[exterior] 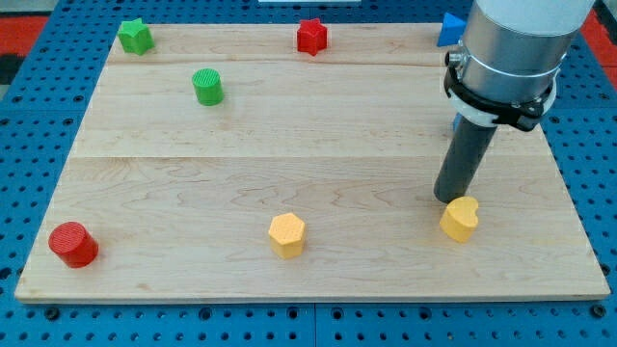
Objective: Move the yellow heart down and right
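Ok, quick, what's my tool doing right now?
No tool that grasps: my tip holds nothing and sits at the upper left edge of the yellow heart, seemingly touching.

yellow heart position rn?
The yellow heart sits at the board's lower right, right of the yellow hexagon, with my tip at its upper-left edge.

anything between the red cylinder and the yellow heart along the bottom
Yes: in the camera view a yellow hexagon sits between the red cylinder and yellow heart.
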Robot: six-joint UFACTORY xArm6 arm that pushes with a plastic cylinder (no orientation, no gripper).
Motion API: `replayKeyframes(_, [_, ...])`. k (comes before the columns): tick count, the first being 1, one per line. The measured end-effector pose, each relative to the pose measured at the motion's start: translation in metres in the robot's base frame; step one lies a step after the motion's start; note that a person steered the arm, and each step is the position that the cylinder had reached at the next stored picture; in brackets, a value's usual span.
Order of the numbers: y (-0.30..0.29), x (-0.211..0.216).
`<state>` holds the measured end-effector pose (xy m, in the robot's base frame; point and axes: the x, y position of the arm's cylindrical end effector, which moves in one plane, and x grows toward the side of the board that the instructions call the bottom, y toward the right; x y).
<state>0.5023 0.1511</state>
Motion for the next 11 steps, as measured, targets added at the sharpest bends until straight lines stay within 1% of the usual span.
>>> replayKeyframes(2, [-0.031, 0.001])
replayKeyframes(3, [-0.033, 0.011])
replayKeyframes(5, [-0.006, 0.022])
replayKeyframes(7, [0.002, 0.047])
replayKeyframes(8, [0.005, 0.052])
replayKeyframes(11, [0.023, 0.052])
